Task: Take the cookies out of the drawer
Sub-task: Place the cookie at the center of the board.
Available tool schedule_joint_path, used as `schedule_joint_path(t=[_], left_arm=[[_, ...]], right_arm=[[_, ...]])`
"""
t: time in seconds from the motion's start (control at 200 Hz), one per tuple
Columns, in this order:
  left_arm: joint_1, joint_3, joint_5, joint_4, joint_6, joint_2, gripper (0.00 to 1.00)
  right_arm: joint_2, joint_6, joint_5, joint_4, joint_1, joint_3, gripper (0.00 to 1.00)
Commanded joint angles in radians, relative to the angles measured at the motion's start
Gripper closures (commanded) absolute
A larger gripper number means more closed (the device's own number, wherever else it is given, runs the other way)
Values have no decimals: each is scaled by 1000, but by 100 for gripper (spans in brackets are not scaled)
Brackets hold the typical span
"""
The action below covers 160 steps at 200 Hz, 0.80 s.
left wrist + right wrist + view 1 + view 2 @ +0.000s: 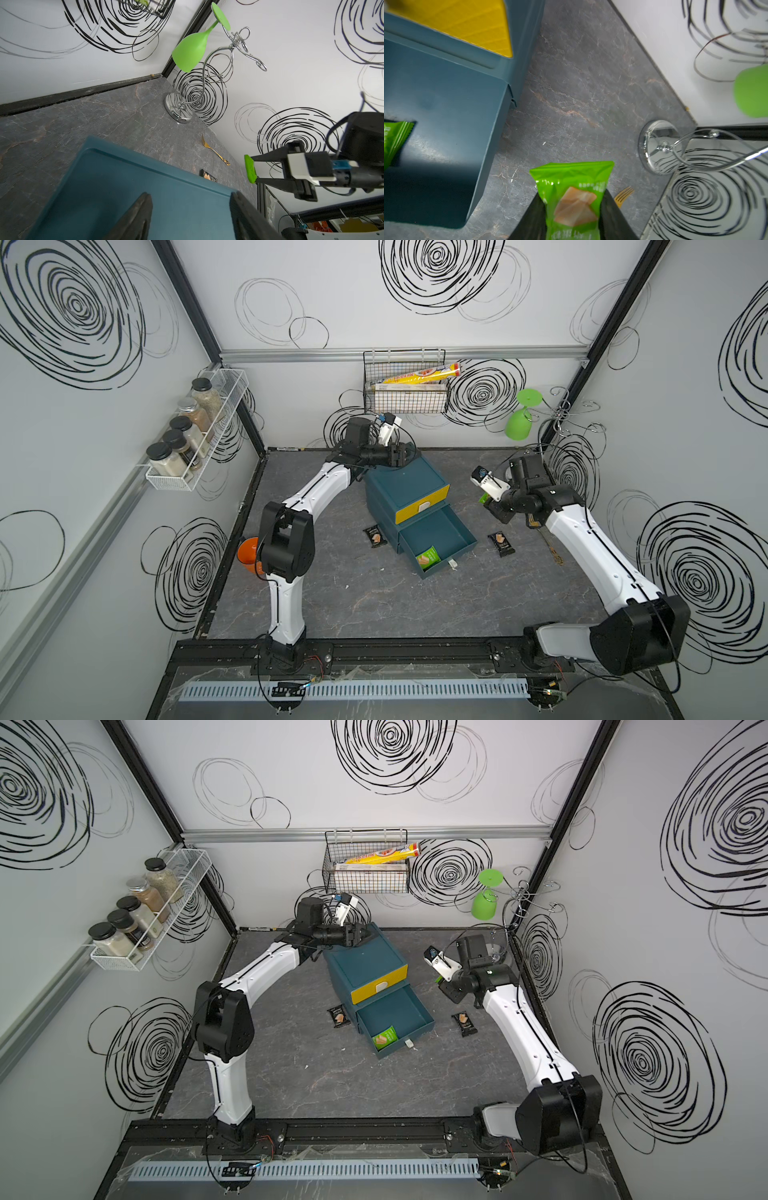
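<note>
Out: two black packets (375, 536) (501, 543) on table (374, 605) | your right gripper (572, 196) pinches a green packet (571, 178) beside the cabinet (399, 485) | your left gripper (190, 195) has fingers apart, empty | to get: other green packet (428, 558) in drawer (465, 531)

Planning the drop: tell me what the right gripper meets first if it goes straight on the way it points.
Probably bare table, between the blue drawer unit and the chrome stand; the green cookie packet in the right gripper would land first. Depth unclear.
</note>
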Motion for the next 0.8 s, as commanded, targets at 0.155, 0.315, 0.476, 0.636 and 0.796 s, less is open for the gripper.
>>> schedule_joint_path(t=[0.155, 0.315, 0.476, 0.636, 0.796], left_arm=[[-7, 7, -18, -54, 9, 16, 33], [-7, 6, -21, -55, 9, 17, 33], [-7, 2, -23, -46, 2, 16, 33], [-7, 0, -13, -23, -16, 10, 31], [-7, 1, 15, 45, -82, -13, 28]], right_arm=[[244, 188, -123, 47, -21, -18, 73], [361, 242, -91, 29, -21, 4, 70], [452, 275, -84, 21, -21, 38, 64], [502, 302, -79, 28, -21, 64, 46], [453, 322, -85, 62, -36, 70, 33]])
